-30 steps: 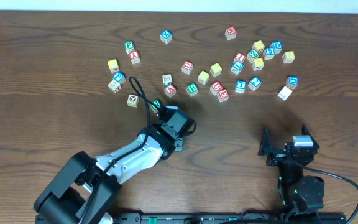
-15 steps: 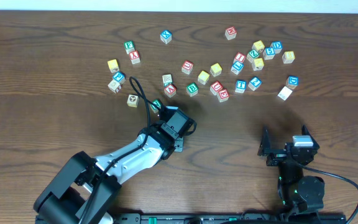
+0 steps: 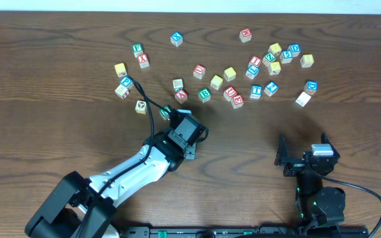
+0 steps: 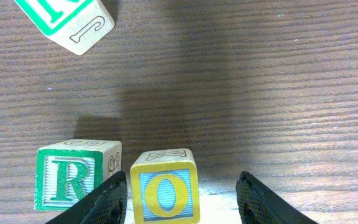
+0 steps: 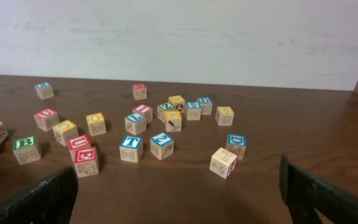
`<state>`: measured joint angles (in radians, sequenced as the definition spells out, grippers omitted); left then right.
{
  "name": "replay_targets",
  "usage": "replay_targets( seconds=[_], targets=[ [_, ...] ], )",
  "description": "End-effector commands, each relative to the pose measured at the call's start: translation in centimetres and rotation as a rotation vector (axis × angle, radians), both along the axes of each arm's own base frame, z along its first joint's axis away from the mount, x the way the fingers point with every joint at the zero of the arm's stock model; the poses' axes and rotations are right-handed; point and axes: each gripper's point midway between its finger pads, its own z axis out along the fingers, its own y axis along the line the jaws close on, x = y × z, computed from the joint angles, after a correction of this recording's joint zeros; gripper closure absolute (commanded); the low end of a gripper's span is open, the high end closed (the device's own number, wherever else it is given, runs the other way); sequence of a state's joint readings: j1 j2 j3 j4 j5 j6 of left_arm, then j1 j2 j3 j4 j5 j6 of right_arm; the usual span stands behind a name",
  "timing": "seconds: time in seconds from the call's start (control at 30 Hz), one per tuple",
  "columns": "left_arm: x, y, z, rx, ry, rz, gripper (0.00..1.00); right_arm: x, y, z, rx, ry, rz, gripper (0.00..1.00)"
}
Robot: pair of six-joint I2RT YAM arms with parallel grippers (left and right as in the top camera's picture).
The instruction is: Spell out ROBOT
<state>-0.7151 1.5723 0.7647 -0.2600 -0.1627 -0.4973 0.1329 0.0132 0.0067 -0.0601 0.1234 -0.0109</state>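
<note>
In the left wrist view a green R cube (image 4: 73,177) stands on the table with a yellow O cube (image 4: 165,190) just to its right. My left gripper (image 4: 182,182) is open around the O cube. The left finger is close beside the cube and a wide gap lies on the right. From overhead the left gripper (image 3: 180,134) hides both cubes. A green B cube (image 3: 205,94) and a blue T cube (image 3: 256,90) lie in the scattered group, with a yellow-faced cube (image 3: 217,82) near them. My right gripper (image 5: 179,202) is open and empty near the front edge.
A tilted green-lettered cube (image 4: 67,22) lies just beyond the R, seen from overhead as a green cube (image 3: 166,112). Several other letter cubes are spread across the far half of the table (image 3: 58,39), including a pale one (image 3: 302,99) at the right.
My left gripper's jaws have spread apart, letting go of the O cube beside the R. The right arm has not moved.
</note>
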Motion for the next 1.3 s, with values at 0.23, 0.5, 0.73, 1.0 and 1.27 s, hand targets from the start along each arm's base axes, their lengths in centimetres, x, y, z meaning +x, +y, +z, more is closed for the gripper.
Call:
replay_targets(
  seconds=[0.23,0.5,0.73,1.0,1.27],
  targets=[
    [1.0,-0.6,3.1,-0.041,-0.075,-0.019,0.44,0.0,-0.2,-0.2,0.009,0.006,-0.006,0.01],
    [0.8,-0.5,5.3,-0.065,-0.115,-0.044,0.51,0.0,-0.2,-0.2,0.009,0.006,-0.006,0.01],
    [-1.5,-2.8,5.2,-0.158,-0.017,-0.193,0.92,0.0,-0.2,-0.2,0.009,0.006,-0.006,0.01],
    [-4.4,-0.5,3.3,-0.069,0.126,-0.183,0.93,0.0,-0.2,-0.2,0.009,0.006,-0.006,0.01],
    [-4.8,-0.2,2.4,-0.039,0.156,-0.198,0.93,0.0,-0.2,-0.2,0.009,0.006,-0.006,0.01]
  ],
)
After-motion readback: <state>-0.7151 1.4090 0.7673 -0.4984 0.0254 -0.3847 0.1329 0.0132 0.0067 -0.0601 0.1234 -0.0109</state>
